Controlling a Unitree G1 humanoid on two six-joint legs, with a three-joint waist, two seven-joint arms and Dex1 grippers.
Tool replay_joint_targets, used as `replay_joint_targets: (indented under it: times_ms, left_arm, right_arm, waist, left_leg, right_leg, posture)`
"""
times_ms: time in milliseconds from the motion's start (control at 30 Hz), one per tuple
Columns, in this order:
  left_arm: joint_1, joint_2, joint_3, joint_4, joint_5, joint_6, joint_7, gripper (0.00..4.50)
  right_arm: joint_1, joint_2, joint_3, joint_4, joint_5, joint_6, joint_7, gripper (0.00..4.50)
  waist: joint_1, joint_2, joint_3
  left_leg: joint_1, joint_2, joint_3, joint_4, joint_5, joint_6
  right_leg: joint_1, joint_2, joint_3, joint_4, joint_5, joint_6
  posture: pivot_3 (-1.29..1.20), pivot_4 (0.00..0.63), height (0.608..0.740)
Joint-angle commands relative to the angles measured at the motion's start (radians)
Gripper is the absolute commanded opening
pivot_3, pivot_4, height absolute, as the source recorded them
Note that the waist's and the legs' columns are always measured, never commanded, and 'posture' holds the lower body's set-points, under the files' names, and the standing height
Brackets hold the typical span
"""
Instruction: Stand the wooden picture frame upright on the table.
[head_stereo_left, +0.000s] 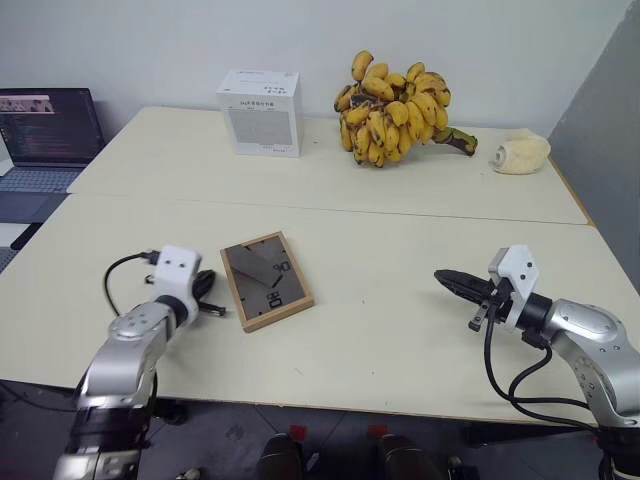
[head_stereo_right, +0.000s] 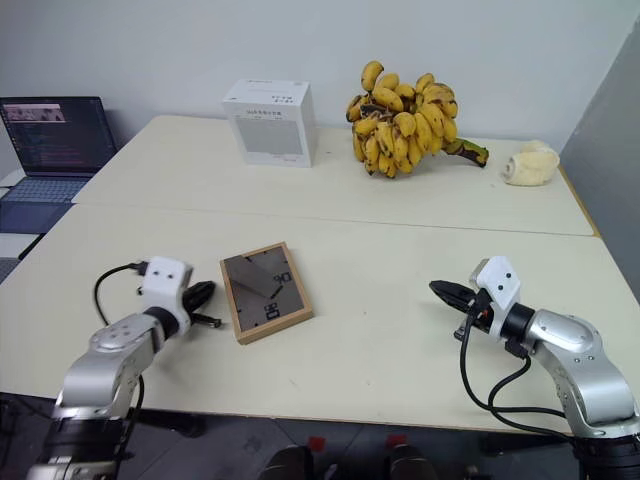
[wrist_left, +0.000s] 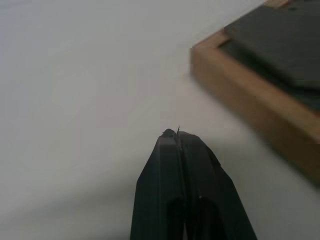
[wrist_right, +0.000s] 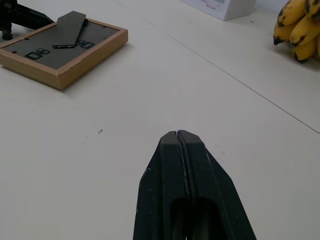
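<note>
The wooden picture frame (head_stereo_left: 266, 281) lies flat on the table (head_stereo_left: 380, 330), dark grey back up, with its stand swung partly out from the back. My left gripper (head_stereo_left: 212, 297) is shut and low over the table just left of the frame's left edge. In the left wrist view its fingertips (wrist_left: 178, 135) stop a little short of the light-wood rim (wrist_left: 250, 112). My right gripper (head_stereo_left: 440, 274) is shut and hovers over bare table well to the right of the frame, pointing left toward it. The right wrist view has the frame (wrist_right: 62, 47) far ahead of the shut gripper (wrist_right: 178, 133).
A white box (head_stereo_left: 260, 112) stands at the back of the table. A big bunch of bananas (head_stereo_left: 395, 110) and a pale lump (head_stereo_left: 520, 154) lie to its right. An open laptop (head_stereo_left: 45, 135) sits off the left side. A grey panel (head_stereo_left: 610, 130) borders the right.
</note>
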Motion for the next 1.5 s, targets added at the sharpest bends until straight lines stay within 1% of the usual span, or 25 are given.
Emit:
replay_joint_targets:
  times_ms: [33,233,400,533,667,767,933,1033,1100,1133,1233,1333,1400,1433,1467,1500]
  left_arm:
    - [-0.088,-0.014,-0.09,0.073,0.034,-0.075,-0.11,0.07]
    - [-0.192,-0.057,-0.217,0.109,0.056,-0.124,-0.272,0.07]
    - [-0.258,-0.113,-0.298,0.129,0.081,-0.14,-0.341,0.07]
    - [-0.287,-0.147,-0.316,0.156,0.1,-0.147,-0.353,0.07]
    - [-0.282,-0.146,-0.31,0.136,0.101,-0.115,-0.368,0.07]
    - [-0.262,-0.103,-0.273,0.064,0.06,-0.013,-0.399,0.07]
    - [-0.243,0.006,-0.21,-0.098,-0.08,0.294,-0.488,0.07]
    - [-0.26,0.04,-0.181,-0.143,-0.181,0.459,-0.536,0.07]
    - [-0.275,0.039,-0.156,-0.136,-0.237,0.537,-0.548,0.41]
    - [-0.284,0.032,-0.144,-0.122,-0.26,0.572,-0.548,0.48]
    - [-0.301,0.02,-0.12,-0.08,-0.31,0.639,-0.547,1.19]
    - [-0.309,0.015,-0.111,-0.048,-0.333,0.669,-0.542,1.78]
    - [-0.32,0.019,-0.106,-0.018,-0.345,0.675,-0.552,2.3]
    - [-0.328,0.021,-0.104,0.001,-0.35,0.679,-0.557,2.45]
    - [-0.342,0.023,-0.102,0.031,-0.353,0.684,-0.561,2.72]
    - [-0.361,0.027,-0.107,0.075,-0.352,0.694,-0.568,2.86]
  right_arm:
    - [0.019,0.006,-0.038,-0.048,-0.003,-0.026,-0.023,0.0]
    - [0.034,0.026,-0.038,-0.046,-0.014,-0.047,-0.051,0.0]
    - [0.057,0.049,-0.035,-0.057,-0.026,-0.064,-0.071,0.0]
    - [0.063,0.051,-0.039,-0.062,-0.027,-0.062,-0.08,0.0]
    - [0.073,0.038,-0.039,-0.064,-0.047,-0.062,-0.092,0.0]
    - [0.065,0.016,-0.029,-0.015,-0.126,-0.09,-0.121,0.0]
    - [-0.001,0.028,0.01,0.094,-0.232,-0.115,-0.185,0.0]
    - [-0.05,0.056,0.043,0.161,-0.287,-0.134,-0.224,0.0]
    - [-0.084,0.079,0.065,0.203,-0.317,-0.144,-0.247,0.0]
    - [-0.097,0.089,0.074,0.22,-0.33,-0.15,-0.257,0.0]
    - [-0.128,0.106,0.095,0.273,-0.372,-0.167,-0.283,0.0]
    - [-0.143,0.108,0.109,0.311,-0.404,-0.187,-0.297,0.0]
    - [-0.149,0.112,0.12,0.331,-0.422,-0.199,-0.304,0.0]
    - [-0.15,0.114,0.125,0.338,-0.427,-0.204,-0.305,0.0]
    - [-0.151,0.116,0.131,0.343,-0.436,-0.21,-0.305,0.0]
    - [-0.15,0.117,0.14,0.348,-0.449,-0.218,-0.304,0.0]
  waist:
    - [0.001,0.0,0.0]
    - [0.007,0.0,0.0]
    - [0.005,0.0,0.0]
    - [0.003,0.0,0.0]
    - [0.001,0.001,0.0]
    - [-0.001,0.001,0.0]
    - [-0.004,0.001,0.0]
    - [-0.008,0.001,0.0]
    - [-0.011,0.001,0.0]
    - [-0.01,0.001,0.0]
    - [-0.01,0.001,0.0]
    - [-0.01,0.001,0.0]
    - [-0.011,0.001,0.0]
    - [-0.011,0.001,0.0]
    - [-0.012,0.001,0.0]
    - [-0.012,0.001,0.0]
  left_leg:
    - [0.0,0.0,0.0,0.0,0.0,0.0]
    - [-0.001,-0.002,-0.001,0.001,0.0,0.0]
    - [-0.002,-0.002,-0.002,0.002,0.0,0.0]
    - [-0.002,-0.002,-0.002,0.002,0.0,0.0]
    - [-0.001,-0.002,-0.002,0.002,0.0,0.0]
    - [-0.001,-0.002,-0.002,0.003,0.0,0.0]
    - [-0.001,-0.001,-0.002,0.003,0.0,0.0]
    - [0.0,-0.002,-0.002,0.003,0.001,0.001]
    - [0.001,-0.002,-0.002,0.004,0.001,0.001]
    - [0.001,-0.002,-0.002,0.004,0.001,0.001]
    - [0.001,-0.002,-0.002,0.004,0.001,0.001]
    - [0.001,-0.002,-0.002,0.004,0.001,0.001]
    - [0.001,-0.002,-0.002,0.004,0.001,0.001]
    - [0.001,-0.002,-0.002,0.004,0.001,0.001]
    - [0.001,-0.002,-0.002,0.004,0.001,0.001]
    - [0.001,-0.002,-0.002,0.004,0.001,0.001]
  right_leg:
    - [0.0,0.0,0.0,0.001,0.0,0.0]
    - [0.0,-0.001,0.0,0.001,0.0,0.001]
    - [0.0,0.0,-0.001,0.001,0.0,0.001]
    - [-0.001,0.0,-0.001,0.003,0.0,0.001]
    - [-0.001,0.0,-0.001,0.006,0.0,0.001]
    - [-0.001,0.0,-0.001,0.007,0.0,0.001]
    - [-0.002,0.0,0.0,0.008,0.0,0.0]
    - [-0.002,0.0,0.0,0.01,0.0,0.0]
    - [-0.002,0.0,0.0,0.012,0.0,0.0]
    - [-0.002,0.0,0.0,0.012,0.0,0.0]
    - [-0.002,0.0,0.0,0.012,0.0,0.0]
    - [-0.002,0.0,0.0,0.012,0.0,0.0]
    - [-0.003,0.0,0.0,0.013,0.0,0.0]
    - [-0.003,0.0,0.0,0.013,0.0,0.0]
    - [-0.003,0.0,0.0,0.013,0.0,0.0]
    - [-0.003,0.0,-0.001,0.013,0.0,0.0]
  posture:
    - [0.0,0.15,0.74]
    - [0.0,0.15,0.74]
    - [0.0,0.15,0.74]
    - [0.0,0.15,0.74]
    - [0.0,0.15,0.74]
    - [0.0,0.15,0.74]
    - [0.0,0.15,0.74]
    - [0.0,0.15,0.74]
    - [0.0,0.15,0.74]
    - [0.0,0.15,0.74]
    - [0.0,0.15,0.74]
    - [0.0,0.15,0.74]
    - [0.0,0.15,0.74]
    - [0.0,0.15,0.74]
    - [0.0,0.15,0.74]
    - [0.0,0.15,0.74]
